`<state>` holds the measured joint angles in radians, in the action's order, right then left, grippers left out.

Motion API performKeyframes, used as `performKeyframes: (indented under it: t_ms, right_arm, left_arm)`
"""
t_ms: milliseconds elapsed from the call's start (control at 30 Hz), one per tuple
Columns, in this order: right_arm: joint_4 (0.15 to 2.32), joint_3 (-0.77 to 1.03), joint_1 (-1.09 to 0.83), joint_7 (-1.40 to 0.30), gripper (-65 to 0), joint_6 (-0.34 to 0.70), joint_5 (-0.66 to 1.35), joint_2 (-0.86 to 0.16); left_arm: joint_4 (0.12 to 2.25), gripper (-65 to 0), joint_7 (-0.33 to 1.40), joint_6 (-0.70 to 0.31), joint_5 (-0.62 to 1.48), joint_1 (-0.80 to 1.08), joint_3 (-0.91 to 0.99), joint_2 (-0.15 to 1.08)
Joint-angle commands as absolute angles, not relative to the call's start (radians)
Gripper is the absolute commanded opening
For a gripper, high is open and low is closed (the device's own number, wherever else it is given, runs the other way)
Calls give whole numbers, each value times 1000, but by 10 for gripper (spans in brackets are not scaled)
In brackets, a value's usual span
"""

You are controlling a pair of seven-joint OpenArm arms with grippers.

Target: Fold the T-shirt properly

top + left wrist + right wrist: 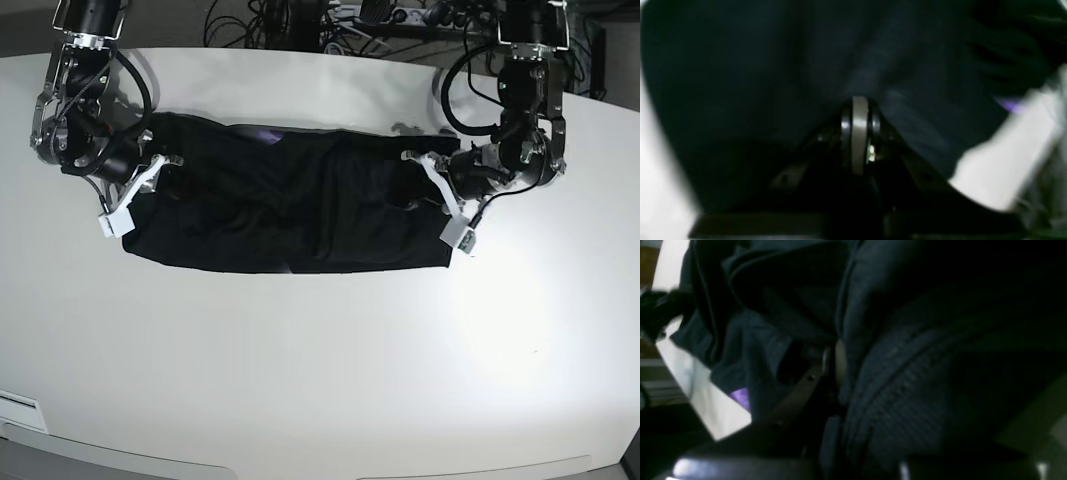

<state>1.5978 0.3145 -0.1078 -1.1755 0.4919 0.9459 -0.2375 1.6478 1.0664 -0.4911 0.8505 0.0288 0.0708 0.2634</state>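
Black T-shirt ends pinched by left gripper and right gripper.

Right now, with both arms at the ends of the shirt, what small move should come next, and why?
Probably lift both ends a little together. Each pincer, left and right, seems closed on cloth at opposite ends of the T-shirt, which lies as a long band on the table.

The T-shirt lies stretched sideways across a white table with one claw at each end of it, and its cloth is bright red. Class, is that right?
Not quite. The T-shirt is black, not red, as the base view shows; only a small purple patch peeks out near its far edge. The rest holds: it lies stretched sideways across the white table, with the left claw and the right claw at its ends.
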Motion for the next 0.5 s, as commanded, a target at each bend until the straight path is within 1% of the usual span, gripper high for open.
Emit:
performKeyframes:
  t_ms: [0, 100, 167, 233, 367, 467]
  right_arm:
    - [1623, 318, -88, -1177, -650, 492, 895, -255]
    - [1673, 318, -83, -1184, -650, 484, 789, -278]
    - [1708, 318, -89, -1183, -650, 467, 737, -319]
    - [1731, 319, -89, -1182, -650, 451, 683, -371]
    - [1759, 321, -88, -1171, -650, 396, 608, -490]
    - [1800, 321, -88, -1171, -650, 360, 594, -564]
  left_arm:
    - [1666, -650, 1053, -514, 921, -6, 75, 271]
    - [1666, -645, 1123, -572, 1080, -41, 92, 272]
    - [1665, -597, 1180, -605, 1135, -64, 112, 272]
    - [1665, -580, 1202, -614, 1146, -78, 133, 272]
    - [1665, -579, 1206, -615, 1134, -83, 166, 277]
    - [1665, -579, 1206, -615, 1134, -80, 169, 294]
